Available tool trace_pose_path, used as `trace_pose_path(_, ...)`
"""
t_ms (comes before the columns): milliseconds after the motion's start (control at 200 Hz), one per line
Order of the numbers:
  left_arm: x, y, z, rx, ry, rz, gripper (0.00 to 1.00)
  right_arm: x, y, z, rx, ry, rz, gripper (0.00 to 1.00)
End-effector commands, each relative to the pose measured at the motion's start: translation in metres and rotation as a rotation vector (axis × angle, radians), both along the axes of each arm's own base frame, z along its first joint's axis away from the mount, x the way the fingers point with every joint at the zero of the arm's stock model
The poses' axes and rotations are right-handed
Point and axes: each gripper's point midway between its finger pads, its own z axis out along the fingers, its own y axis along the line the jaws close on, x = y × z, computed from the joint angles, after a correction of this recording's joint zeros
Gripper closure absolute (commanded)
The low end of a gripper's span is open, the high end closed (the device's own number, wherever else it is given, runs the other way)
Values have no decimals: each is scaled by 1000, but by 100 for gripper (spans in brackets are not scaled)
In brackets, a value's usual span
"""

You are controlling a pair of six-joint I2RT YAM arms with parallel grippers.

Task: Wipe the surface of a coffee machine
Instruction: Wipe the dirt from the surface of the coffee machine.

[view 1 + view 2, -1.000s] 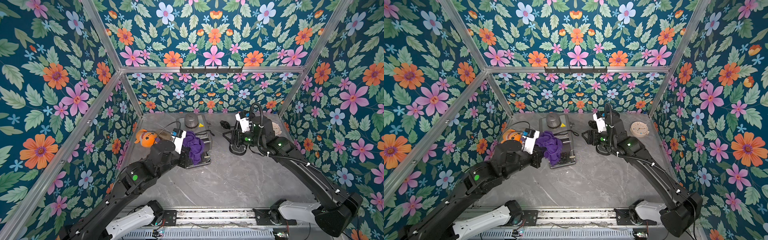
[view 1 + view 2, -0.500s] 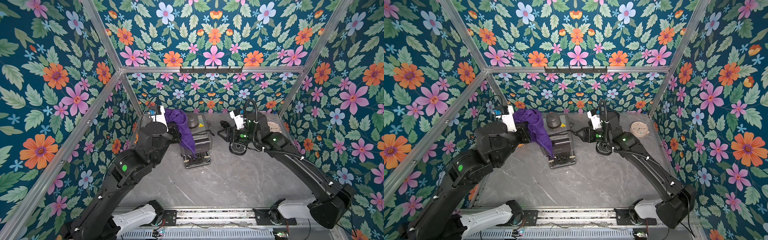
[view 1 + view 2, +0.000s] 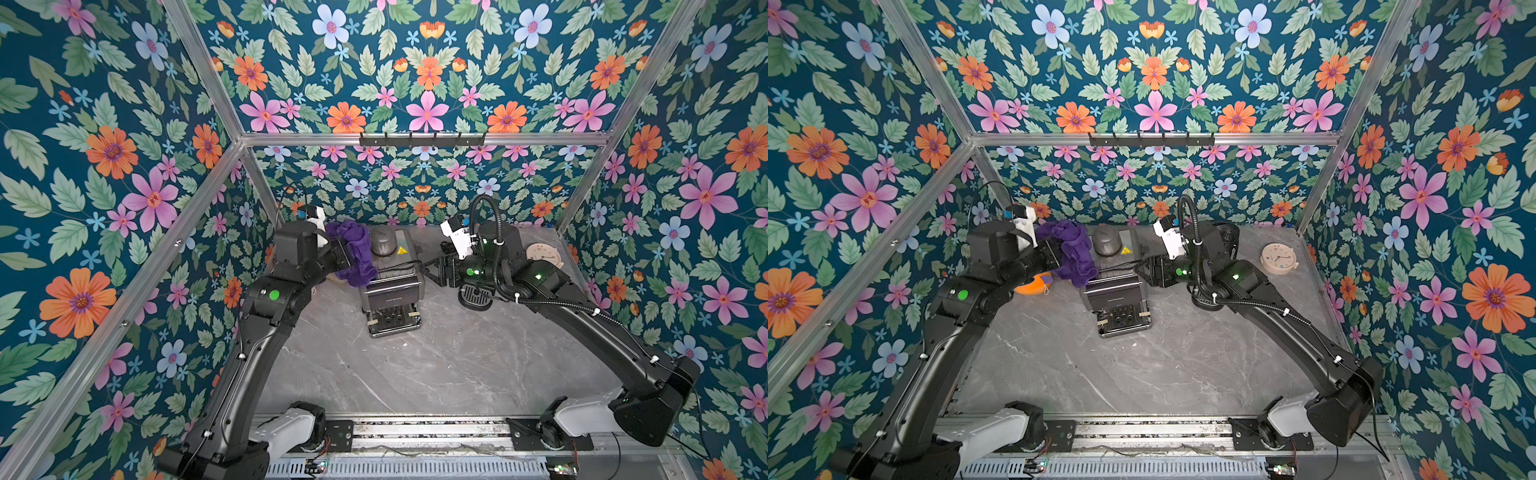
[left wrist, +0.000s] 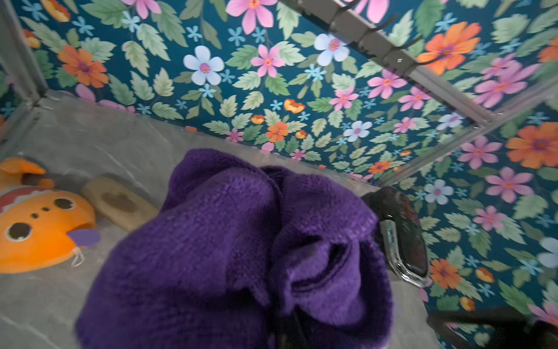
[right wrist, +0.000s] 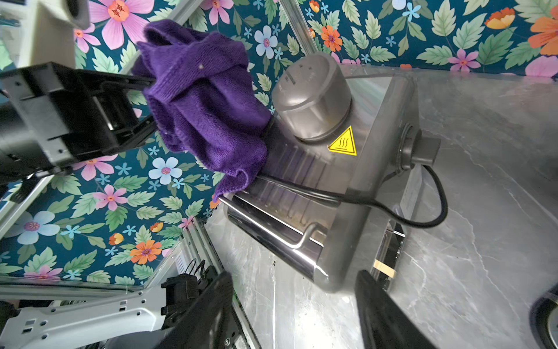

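– Left pincer (image 3: 343, 259) first: what has it got?

– It is clamped on the cloth (image 3: 355, 253). In the left wrist view the purple bundle hides its fingertips.

– Where is the cloth relative to the machine?

– It hangs from that pincer onto the machine (image 3: 395, 286), over the edge of the top nearest the pincer and just beside the grey cap (image 3: 384, 241). In the right wrist view the lowest fold rests on the ribbed top. A black cord (image 5: 302, 193) comes out from under the fold and runs across to a plug (image 5: 419, 151) on the machine's side.

– And the right pincer?

– The right pincer (image 5: 296, 314) is on the far side of the machine from the left one. Its jaws are apart. A lower corner of the machine sits just ahead of its fingertips, but I cannot tell whether they touch.

– Is anything holding something?

– Only the drip tray (image 3: 392, 322) at the machine's foot, which is nearer the arm bases than either pincer. There are two strips of tape on its rim. The inside is too dark to tell what it holds.

– What about further out?

– A fish toy (image 3: 1032, 286) lies on the table (image 3: 415, 365) under the left pincer's wrist, with a wooden block (image 4: 119, 202) just beside it. A clock (image 3: 542, 255) lies past the right pincer's wrist, well apart from the machine.
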Motion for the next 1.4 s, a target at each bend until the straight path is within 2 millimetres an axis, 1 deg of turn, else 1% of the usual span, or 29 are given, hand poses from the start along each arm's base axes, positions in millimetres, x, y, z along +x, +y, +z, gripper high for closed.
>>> trace_pose_path(0, -21, -14, 45, -39, -217, -130, 100, -2, -8, -4, -28, -10, -24, 35)
trace_pose_path(65, -40, -23, 53, -36, -270, -226, 100, -2, -12, -6, -43, -17, -31, 34)
trace_pose_path(150, -65, -41, 57, -46, -305, -381, 100, -1, -16, -6, -65, -32, -48, 34)
trace_pose_path(260, -79, -58, 51, -77, -284, -502, 100, 3, -23, -5, -88, -59, -76, 34)
trace_pose_path(330, -83, -74, 44, -97, -246, -568, 100, 7, -28, -2, -88, -73, -97, 34)
trace_pose_path(380, -85, -90, 39, -98, -232, -599, 100, 11, -32, -1, -88, -77, -115, 34)
trace_pose_path(420, -89, -106, 34, -84, -226, -623, 100, 13, -37, 1, -84, -84, -134, 34)
trace_pose_path(495, -102, -143, 25, -27, -226, -691, 100, 18, -46, 3, -76, -89, -165, 34)
trace_pose_path(550, -106, -163, 14, 10, -206, -717, 100, 21, -53, 4, -73, -92, -189, 34)
trace_pose_path(610, -104, -177, -1, 44, -168, -730, 100, 23, -62, 5, -75, -99, -217, 34)
trace_pose_path(660, -99, -182, -16, 86, -137, -721, 100, 24, -69, 6, -78, -105, -238, 34)
trace_pose_path(715, -92, -179, -32, 140, -109, -682, 100, 24, -75, 7, -84, -112, -256, 34)
trace_pose_path(800, -78, -164, -53, 226, -86, -580, 100, 22, -81, 6, -92, -117, -270, 34)
trace_pose_path(845, -72, -154, -61, 266, -74, -528, 100, 21, -83, 5, -95, -118, -275, 34)
trace_pose_path(930, -69, -139, -69, 312, -59, -466, 100, 20, -85, 2, -101, -111, -275, 34)
trace_pose_path(1105, -79, -108, -83, 357, -25, -400, 100, 20, -86, 0, -105, -109, -279, 34)
trace_pose_path(1240, -89, -77, -92, 396, 7, -329, 100, 22, -84, 0, -106, -108, -274, 34)
trace_pose_path(1315, -94, -58, -90, 408, 5, -275, 100, 23, -82, 0, -103, -106, -269, 34)
trace_pose_path(1395, -97, -41, -84, 410, -14, -221, 100, 24, -80, -1, -99, -105, -262, 34)
